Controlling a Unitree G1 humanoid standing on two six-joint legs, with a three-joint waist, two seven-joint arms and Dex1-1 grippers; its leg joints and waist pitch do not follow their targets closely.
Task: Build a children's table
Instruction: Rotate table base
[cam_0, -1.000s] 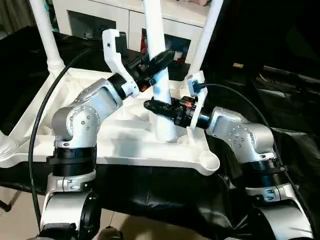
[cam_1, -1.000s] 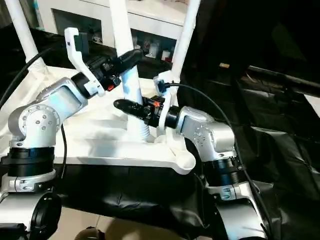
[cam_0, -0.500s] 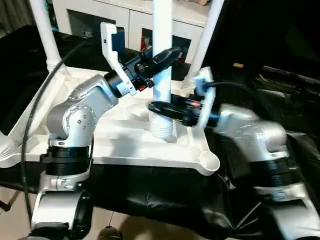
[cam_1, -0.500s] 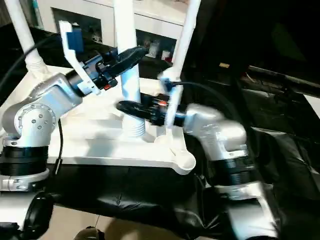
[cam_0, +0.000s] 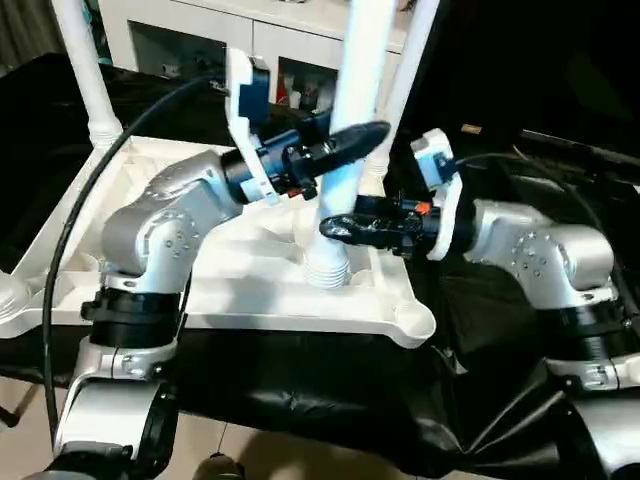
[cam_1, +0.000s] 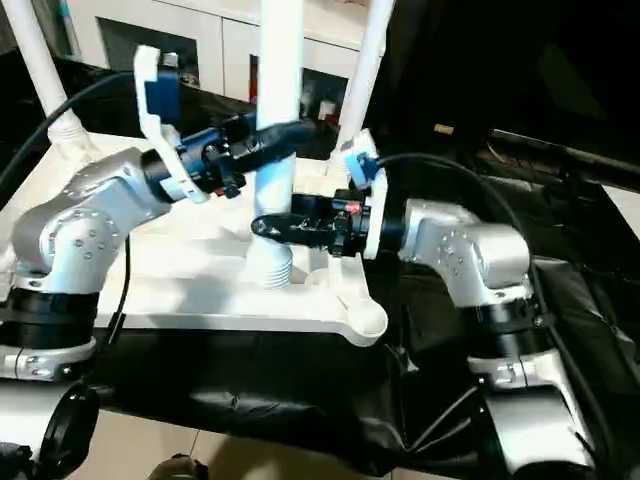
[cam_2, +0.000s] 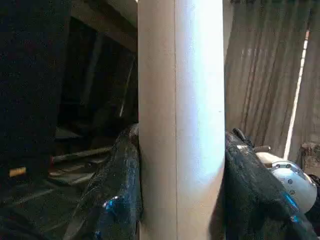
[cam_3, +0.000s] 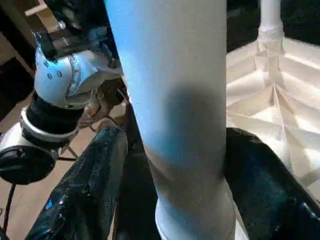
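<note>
The leg (cam_0: 352, 130) is held almost upright above the upturned top (cam_0: 250, 290), short of the empty near-right socket (cam_0: 413, 322). The left pincer (cam_0: 365, 137) grasps it higher; the right pincer (cam_0: 335, 228), lower and nearer, straddles it, released.

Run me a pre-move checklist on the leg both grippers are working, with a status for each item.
1. Left gripper closed on the leg: ok, both fingers press its sides in the left wrist view.
2. Right gripper gripping lower down: not ok, its fingers straddle the leg with gaps.
3. Leg's ribbed foot resting on the table top: not ok, it hangs above it.
4. Foot in the near right corner socket: not ok, that socket is empty and the foot hangs inboard of it.
5. Leg upright: not ok, it tilts slightly.
6. Other legs seated in their sockets: ok.
</note>
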